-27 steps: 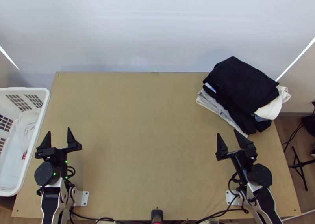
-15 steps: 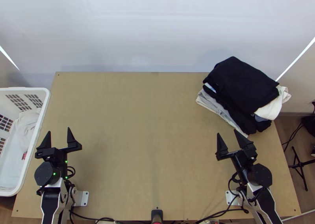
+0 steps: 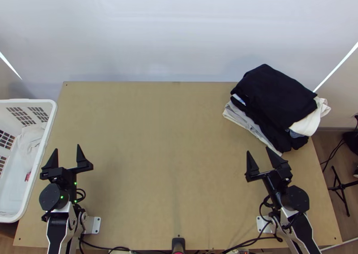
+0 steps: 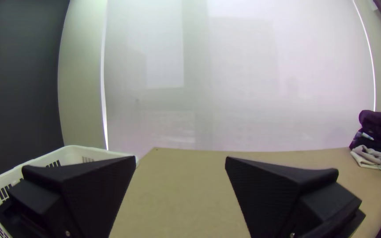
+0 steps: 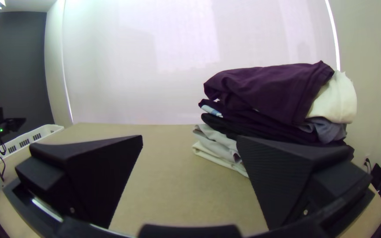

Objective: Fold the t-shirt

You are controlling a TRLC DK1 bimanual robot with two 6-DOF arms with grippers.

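In the top view my left gripper (image 3: 66, 149) stands open over the table's left front, beside the basket. My right gripper (image 3: 260, 151) is open at the right front, just short of a stack of folded clothes (image 3: 273, 95). A black cloth lies on top of the stack, over white, grey and black ones. A whitish cloth (image 3: 30, 142) lies bunched in the basket. The left wrist view has my left gripper (image 4: 181, 159) with nothing between its fingers. In the right wrist view my right gripper (image 5: 190, 139) is likewise bare, the stack (image 5: 270, 94) beyond one finger.
A white laundry basket (image 3: 51, 124) stands along the table's left edge. The wooden table (image 3: 170, 151) lies bare between the arms, with a white screen behind its far edge. Cables and a small black device (image 3: 178, 244) are at the near edge.
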